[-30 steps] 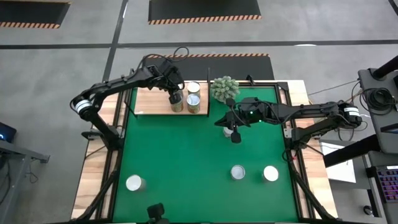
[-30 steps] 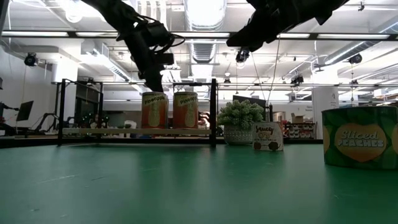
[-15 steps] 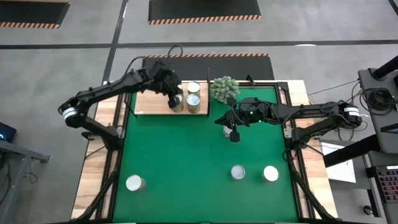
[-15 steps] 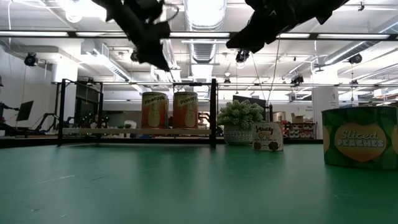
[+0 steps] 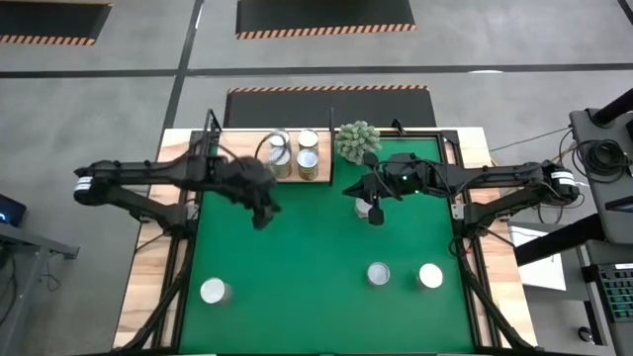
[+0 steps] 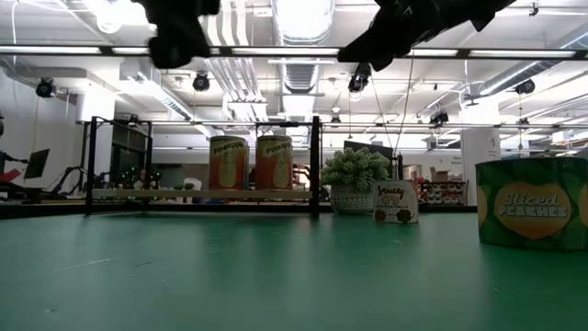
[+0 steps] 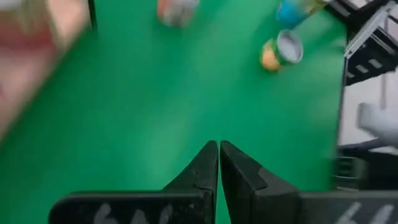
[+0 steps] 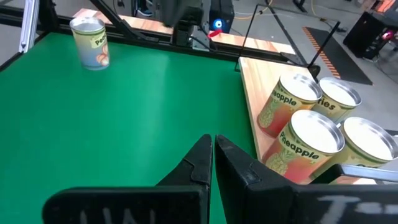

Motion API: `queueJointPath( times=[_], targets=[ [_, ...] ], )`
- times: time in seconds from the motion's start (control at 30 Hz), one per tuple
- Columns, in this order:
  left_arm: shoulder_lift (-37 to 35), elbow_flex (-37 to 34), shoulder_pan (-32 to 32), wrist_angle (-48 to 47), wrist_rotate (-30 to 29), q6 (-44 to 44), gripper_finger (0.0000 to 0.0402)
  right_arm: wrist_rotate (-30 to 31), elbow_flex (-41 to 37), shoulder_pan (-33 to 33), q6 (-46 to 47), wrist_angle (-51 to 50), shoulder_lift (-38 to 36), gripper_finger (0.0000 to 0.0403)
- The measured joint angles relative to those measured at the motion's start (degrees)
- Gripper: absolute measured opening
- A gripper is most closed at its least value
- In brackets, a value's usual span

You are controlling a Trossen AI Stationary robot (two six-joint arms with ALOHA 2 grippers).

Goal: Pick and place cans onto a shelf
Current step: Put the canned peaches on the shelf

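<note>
Several cans (image 5: 308, 161) with silver tops stand upright on the pale wooden shelf (image 5: 237, 163) at the far left; the right wrist view shows them close together (image 8: 308, 140). Three more cans (image 5: 214, 291), (image 5: 378, 274), (image 5: 430, 276) stand on the green mat near the front edge. A low can (image 5: 362, 206) stands mid-mat. My left gripper (image 5: 263, 218) (image 7: 219, 149) hangs shut above the mat, nearer than the shelf and clear of everything. My right gripper (image 5: 374, 216) (image 8: 210, 146) is shut in the air beside the low can.
A spiky grey-green plant ball (image 5: 357, 141) sits at the far edge right of the shelf. Dark upright posts (image 6: 315, 165) frame the shelf. A large "Sliced Peaches" can (image 6: 533, 213) stands close to the low camera. The mat's middle (image 5: 307, 247) lies bare.
My left gripper has left the cans on the shelf, risen, and swung toward the table's near edge out over the mat, rolling as it went. The cans on the shelf stay upright where they were. My right arm has kept still.
</note>
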Motion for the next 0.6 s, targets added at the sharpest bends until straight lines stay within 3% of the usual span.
queueJointPath(
  times=[0.27,0.4,0.6],
  targets=[
    [3.2,0.1,-12.0,-9.9,9.2,-34.7,0.0000,0.0,0.0,0.0,-5.0,0.0,-0.2,0.0009],
    [5.0,0.1,-20.4,-10.0,8.2,-45.0,0.0000,0.0,0.0,0.0,-8.0,0.4,-1.0,0.0009],
    [8.1,0.1,-35.1,-11.1,2.2,-61.0,0.0000,0.0,0.0,0.0,-11.9,0.6,-2.9,0.0009]
  ],
)
